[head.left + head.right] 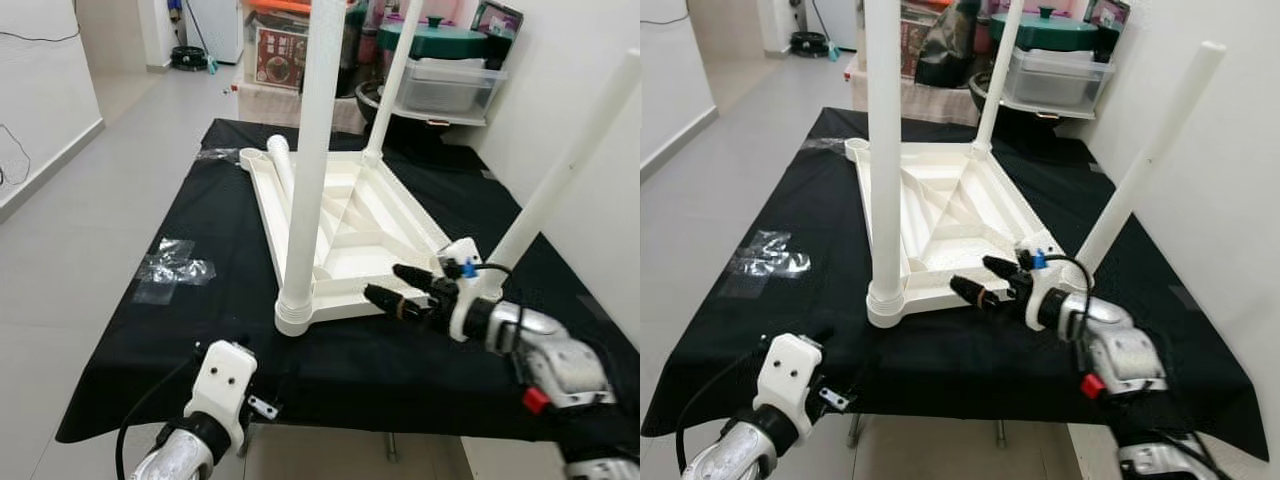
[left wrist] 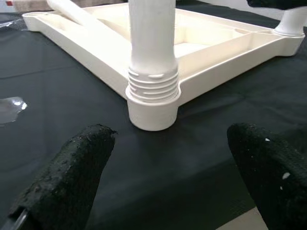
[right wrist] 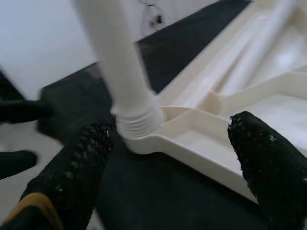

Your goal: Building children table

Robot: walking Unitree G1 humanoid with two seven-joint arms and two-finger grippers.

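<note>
A white plastic children's table top (image 1: pixel 372 215) lies upside down on a black cloth. Three white legs stand in its corner sockets: the near leg (image 1: pixel 310 150), the far leg (image 1: pixel 393 80) and the right leg (image 1: pixel 560 180). Another leg (image 1: pixel 283 165) lies loose inside the top, beside the bare far-left socket (image 1: pixel 250 156). My right gripper (image 1: pixel 385 285) is open at the top's near edge, between the near and right legs, holding nothing. My left gripper (image 2: pixel 163 191) is open and low at the cloth's front, facing the near leg's threaded base (image 2: pixel 152 84).
Crumpled clear wrap (image 1: pixel 175 265) lies on the cloth's left side. Storage boxes and a green pot (image 1: pixel 440 40) stand behind the table. A white wall (image 1: pixel 590 60) runs close along the right. Open floor (image 1: pixel 60 240) lies to the left.
</note>
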